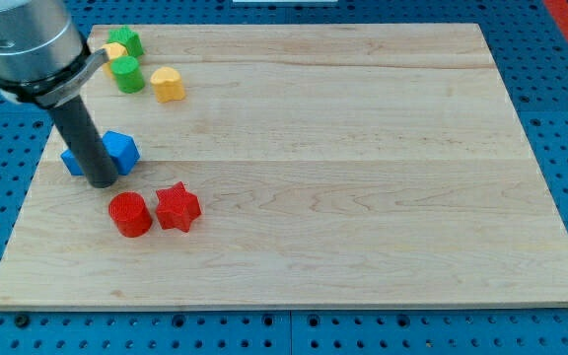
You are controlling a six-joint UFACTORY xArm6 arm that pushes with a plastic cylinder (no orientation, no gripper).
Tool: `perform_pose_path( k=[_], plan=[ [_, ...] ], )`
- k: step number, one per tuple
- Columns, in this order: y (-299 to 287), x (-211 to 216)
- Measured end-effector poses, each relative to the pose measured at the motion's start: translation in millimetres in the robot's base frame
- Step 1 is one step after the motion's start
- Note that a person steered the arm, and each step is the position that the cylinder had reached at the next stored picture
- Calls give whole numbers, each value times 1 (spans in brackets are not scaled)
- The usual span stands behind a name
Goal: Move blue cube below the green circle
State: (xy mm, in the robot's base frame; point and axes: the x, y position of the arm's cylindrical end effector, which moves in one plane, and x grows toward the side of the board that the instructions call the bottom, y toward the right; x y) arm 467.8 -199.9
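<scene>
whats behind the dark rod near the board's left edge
Two blue blocks sit behind my tip: one blue block shows at the rod's right, another blue block peeks out left. Their middle parts and any gap between them are covered.

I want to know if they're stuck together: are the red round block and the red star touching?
Apart. The camera view shows a thin strip of bare wood between the red round block and the red star.

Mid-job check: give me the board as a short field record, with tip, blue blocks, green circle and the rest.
tip: my tip at the view's left, in front of the blue blocks, seemingly touching
blue cube: just right of the rod
second blue block: left of the rod, mostly hidden
green circle: at top left, above the blue cube
nearby: green block, yellow block, yellow heart
red: cylinder, star below the blues
</scene>
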Motion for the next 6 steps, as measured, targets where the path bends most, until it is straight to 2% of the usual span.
perform_pose_path(
  k=[3, 4, 6],
  plan=[
    [-4, -96],
    [31, -59],
    [-24, -20]
  ],
)
